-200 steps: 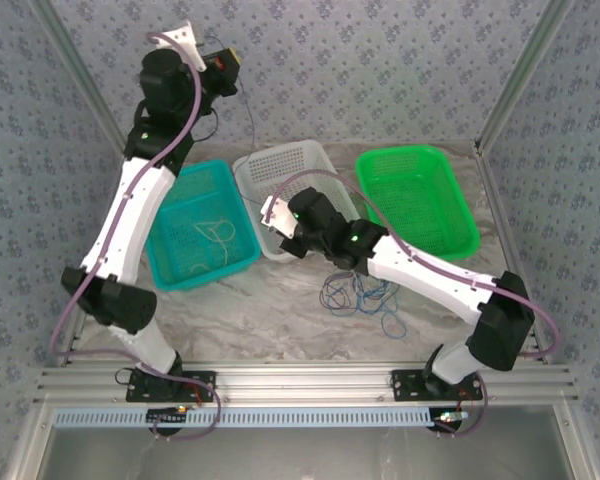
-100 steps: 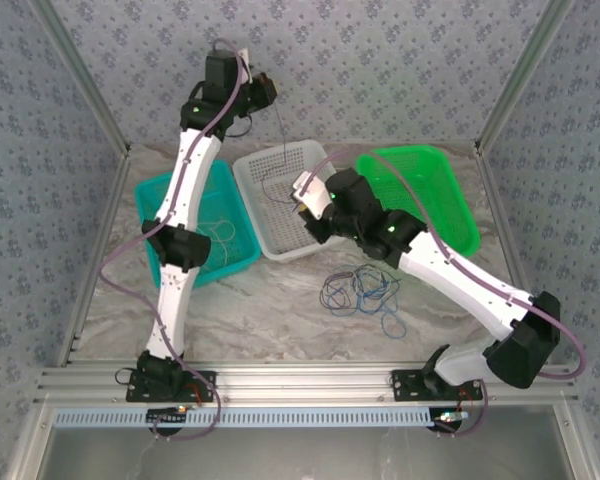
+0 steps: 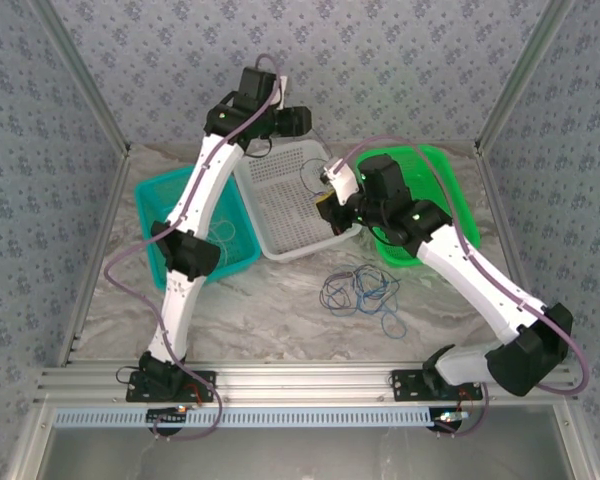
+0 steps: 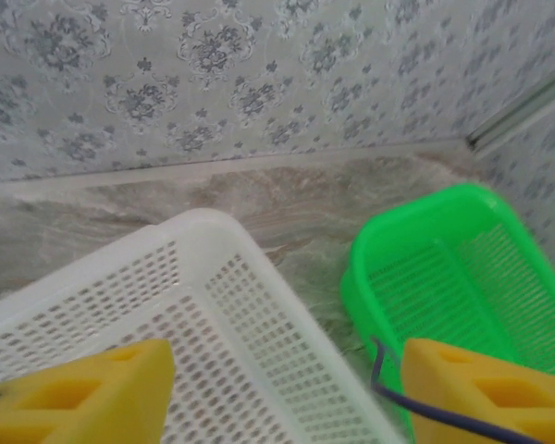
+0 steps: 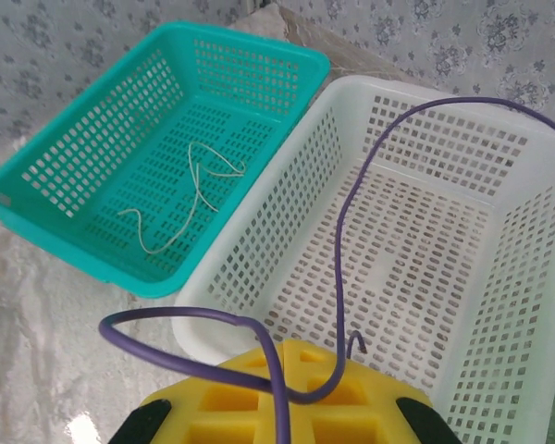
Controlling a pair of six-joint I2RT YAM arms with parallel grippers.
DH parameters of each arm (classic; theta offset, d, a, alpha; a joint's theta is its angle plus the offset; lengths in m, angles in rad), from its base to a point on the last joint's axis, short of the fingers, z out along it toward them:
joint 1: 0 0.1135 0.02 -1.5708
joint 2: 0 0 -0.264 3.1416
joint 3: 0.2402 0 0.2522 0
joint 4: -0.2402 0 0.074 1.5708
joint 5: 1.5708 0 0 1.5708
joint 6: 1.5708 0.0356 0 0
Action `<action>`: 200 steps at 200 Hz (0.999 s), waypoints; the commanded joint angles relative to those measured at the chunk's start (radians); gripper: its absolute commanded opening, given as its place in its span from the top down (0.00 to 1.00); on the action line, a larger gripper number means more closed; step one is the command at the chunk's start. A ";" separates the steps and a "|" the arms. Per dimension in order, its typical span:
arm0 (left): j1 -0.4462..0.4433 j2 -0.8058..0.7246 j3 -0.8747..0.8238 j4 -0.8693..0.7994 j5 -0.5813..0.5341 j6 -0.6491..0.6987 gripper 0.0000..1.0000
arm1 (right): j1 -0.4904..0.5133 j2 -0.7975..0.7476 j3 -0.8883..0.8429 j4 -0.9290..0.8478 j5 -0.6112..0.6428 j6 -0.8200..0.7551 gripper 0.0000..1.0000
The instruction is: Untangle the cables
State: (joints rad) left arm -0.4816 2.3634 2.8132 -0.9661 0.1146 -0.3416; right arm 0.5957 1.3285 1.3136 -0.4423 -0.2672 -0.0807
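Cables: the purple cable (image 5: 339, 240) loops over the white basket (image 5: 268, 231). The blue cables (image 3: 358, 292) lie heaped mid-tabletop (image 3: 260, 310), toward the near edge. The pale cable (image 5: 199, 176) lies in the teal basket (image 5: 250, 51).
Right gripper (image 5: 287, 400): pads pressed together on the purple cable, above the white basket's right rim.
Left gripper (image 4: 282, 393): fingers spread wide over the white basket's far corner, beside the green basket (image 4: 361, 268). A cable end lies by one finger, unpinched.
Step in hand: probably dropping the purple cable into the white basket.
Doing it well: lower the right gripper over the basket's middle so the loop settles inside the walls, then part the pads. Keep the left fingers clear of the loose end.
Change from a second ago: the left arm has swung over from the far-left corner and its closed jaws have parted. The right gripper has shifted rightward.
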 commanded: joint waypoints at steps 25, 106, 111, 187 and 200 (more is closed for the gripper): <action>-0.033 -0.112 -0.105 -0.052 -0.142 0.097 0.00 | -0.085 -0.013 0.004 -0.044 -0.167 0.118 1.00; 0.021 -0.273 -0.394 -0.069 -0.063 0.068 0.01 | -0.183 0.024 0.020 -0.078 -0.234 0.203 1.00; 0.030 -0.278 -0.399 -0.076 -0.047 0.058 0.01 | -0.190 0.024 0.021 -0.082 -0.220 0.212 1.00; 0.189 -0.523 -0.875 0.240 0.235 -0.099 0.01 | -0.256 0.004 0.018 -0.099 -0.115 0.246 1.00; 0.223 -0.578 -0.985 0.347 0.304 -0.142 0.01 | -0.275 0.005 0.026 -0.130 -0.104 0.244 1.00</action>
State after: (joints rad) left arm -0.3176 1.8748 1.9621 -0.8162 0.2398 -0.3851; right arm 0.3599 1.3548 1.3136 -0.5213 -0.4225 0.1406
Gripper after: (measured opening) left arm 0.994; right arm 0.076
